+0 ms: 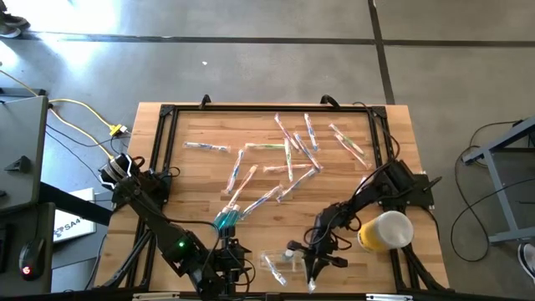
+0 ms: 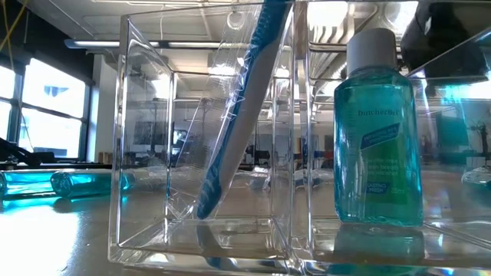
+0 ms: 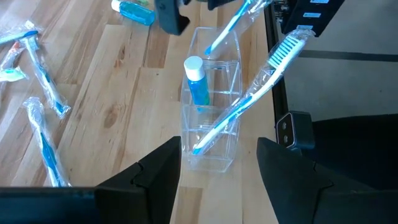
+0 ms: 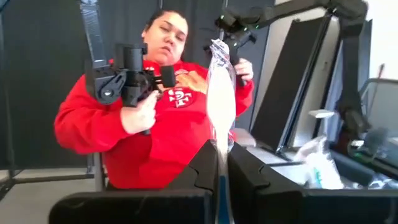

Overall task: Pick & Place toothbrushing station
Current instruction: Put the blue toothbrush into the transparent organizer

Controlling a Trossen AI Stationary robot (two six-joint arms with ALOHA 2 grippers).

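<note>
A clear plastic organizer (image 3: 210, 118) stood at the near edge of the wooden tabletop (image 1: 201, 171), split into compartments. One wrapped toothbrush (image 3: 247, 99) leaned tilted in its nearest compartment, bristles up, and a capped bottle of blue mouthwash (image 3: 197, 82) stood upright in the middle one. The left hand (image 3: 217, 165) hovered just short of the organizer with its fingers spread apart and nothing between them. The right hand (image 1: 313, 266) was at the organizer's far end, its fingers pinched on a second wrapped toothbrush (image 4: 221, 99), which in the left wrist view appeared to slant over the farthest compartment. More blue bottles (image 1: 227, 219) lay on their sides near the left arm, and a yellow cup (image 1: 384, 232) sat by the right arm. Farther back, many wrapped toothbrushes (image 1: 288, 155) lay scattered across the boards inside a black frame (image 1: 267, 108). Beyond was grey concrete floor (image 1: 251, 58), windows and a person in a red top (image 4: 161, 124) holding control handles.
</note>
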